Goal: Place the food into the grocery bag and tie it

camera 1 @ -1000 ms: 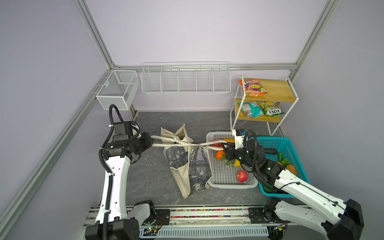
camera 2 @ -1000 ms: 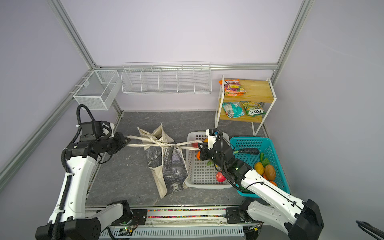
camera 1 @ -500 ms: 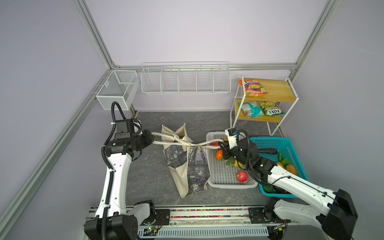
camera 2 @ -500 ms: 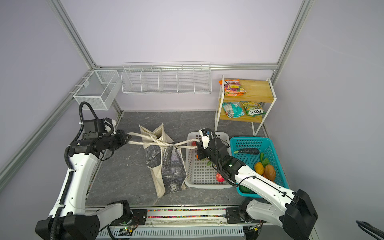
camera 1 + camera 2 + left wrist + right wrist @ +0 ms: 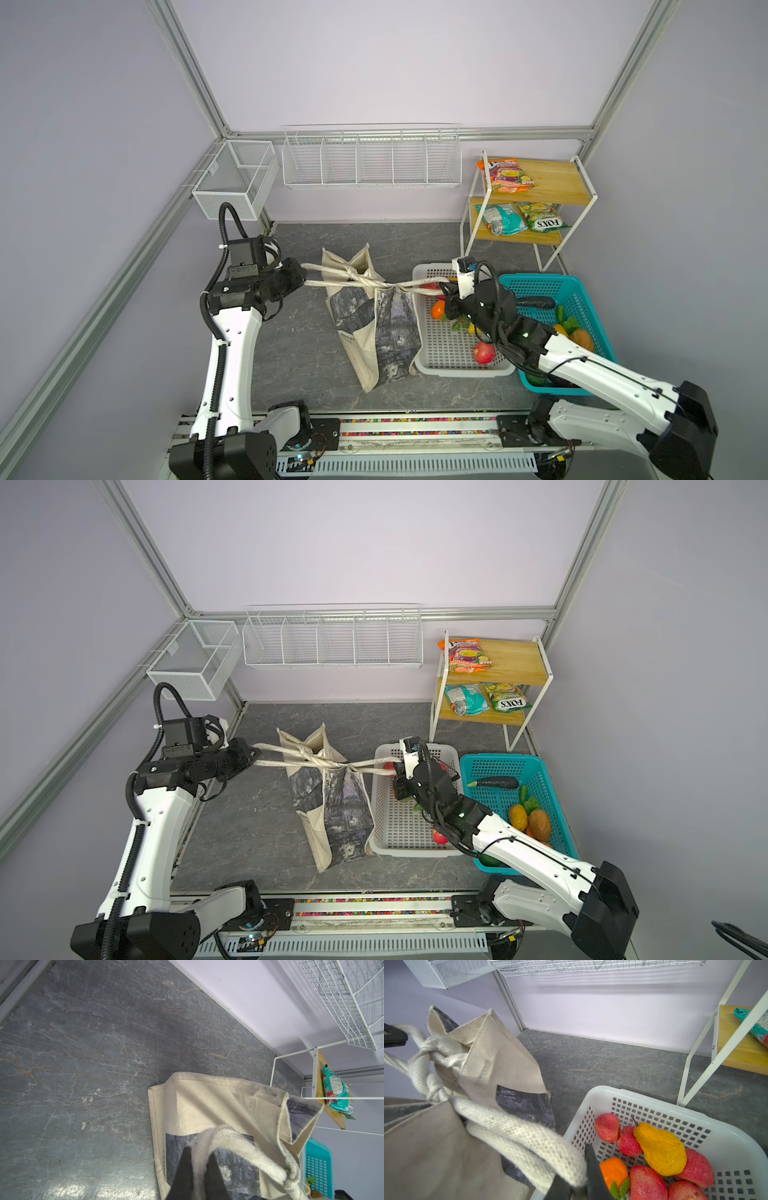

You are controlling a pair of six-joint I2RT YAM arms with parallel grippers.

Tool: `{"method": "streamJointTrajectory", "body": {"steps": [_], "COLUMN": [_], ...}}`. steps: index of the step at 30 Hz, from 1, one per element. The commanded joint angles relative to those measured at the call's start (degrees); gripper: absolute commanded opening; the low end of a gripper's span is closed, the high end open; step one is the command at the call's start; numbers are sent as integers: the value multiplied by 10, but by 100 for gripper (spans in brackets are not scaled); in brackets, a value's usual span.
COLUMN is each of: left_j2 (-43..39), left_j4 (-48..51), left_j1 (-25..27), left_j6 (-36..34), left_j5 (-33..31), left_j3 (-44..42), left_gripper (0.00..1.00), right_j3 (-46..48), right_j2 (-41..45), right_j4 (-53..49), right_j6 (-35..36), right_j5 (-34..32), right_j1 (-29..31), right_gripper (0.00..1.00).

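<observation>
Left claw (image 5: 305, 275) and right claw (image 5: 444, 291) each pinch a cream woven strap handle (image 5: 322, 283); I should pull level and evenly, cinching the centre-frame knot (image 5: 352, 276).

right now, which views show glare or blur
Left wrist: glare on the table, strap soft by the fingers. Right wrist: its strap blurs near the lens, fruit sharp. Both top views: even light, no strong glare.

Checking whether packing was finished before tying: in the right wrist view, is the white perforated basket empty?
No, red fruits, a yellow pear and an orange lie in the white basket.
</observation>
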State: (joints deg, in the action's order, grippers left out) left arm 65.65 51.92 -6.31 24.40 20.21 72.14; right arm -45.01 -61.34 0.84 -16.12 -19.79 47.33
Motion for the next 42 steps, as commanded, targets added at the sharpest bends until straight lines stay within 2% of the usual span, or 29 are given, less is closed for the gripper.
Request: {"method": "streamJointTrajectory", "body": {"steps": [1, 4, 7, 9, 13, 16, 18, 20, 24, 29, 31, 34, 35, 36, 41, 42], "left_j2": [-9, -11, -19, -22, -13, -33, -48, -55, -64, -75, -81, -96, -100, -105, -121, -124], "left_j4": [-41, -52, -105, -127, -121, -145, -147, -141, -138, -143, -142, -140, -138, -136, -124, -121], "left_j1": [-61, -63, -61, -39, 0, 0, 0, 0, 0, 0, 0, 0, 0, 0, 0, 0], "left_j6": [-5, -5, 4, 9, 3, 18, 21, 19, 22, 26, 25, 22, 20, 19, 17, 16], "left_j5": [-179, -167, -95, -80, -70, -62, -71, -74, -59, -30, -21, -14, -14, -12, -8, -7], "left_j3": [14, 2, -16, -20, -11, -34, -42, -43, -45, -55, -54, -49, -44, -38, -12, -7], "left_gripper": [0, 0, 0, 0, 0, 0, 0, 14, 33, 47, 51, 57, 59, 60, 69, 77], "right_j3": [27, 33, 51, 62, 64, 67, 69, 72, 75, 74, 69, 66, 65, 63, 55, 52], "right_j2": [45, 53, 53, 44, 28, 31, 37, 42, 50, 48, 44, 43, 44, 45, 55, 57], "right_j4": [-123, -127, -70, -26, 10, 21, 22, 24, 26, 31, 28, 31, 31, 30, 28, 26], "right_j6": [-20, -25, -18, -21, -3, 10, 16, 21, 33, 42, 47, 60, 63, 68, 89, 93], "right_j5": [-221, -212, -132, -91, -81, -82, -82, -82, -79, -72, -72, -69, -69, -69, -67, -65], "right_j1": [-40, -41, -40, -30, -9, -5, -2, 0, 5, 11, 14, 21, 22, 24, 28, 29], "right_gripper": [7, 7, 7, 7, 9, 18, 30, 40, 50, 59, 70, 95, 90, 88, 88, 88]}}
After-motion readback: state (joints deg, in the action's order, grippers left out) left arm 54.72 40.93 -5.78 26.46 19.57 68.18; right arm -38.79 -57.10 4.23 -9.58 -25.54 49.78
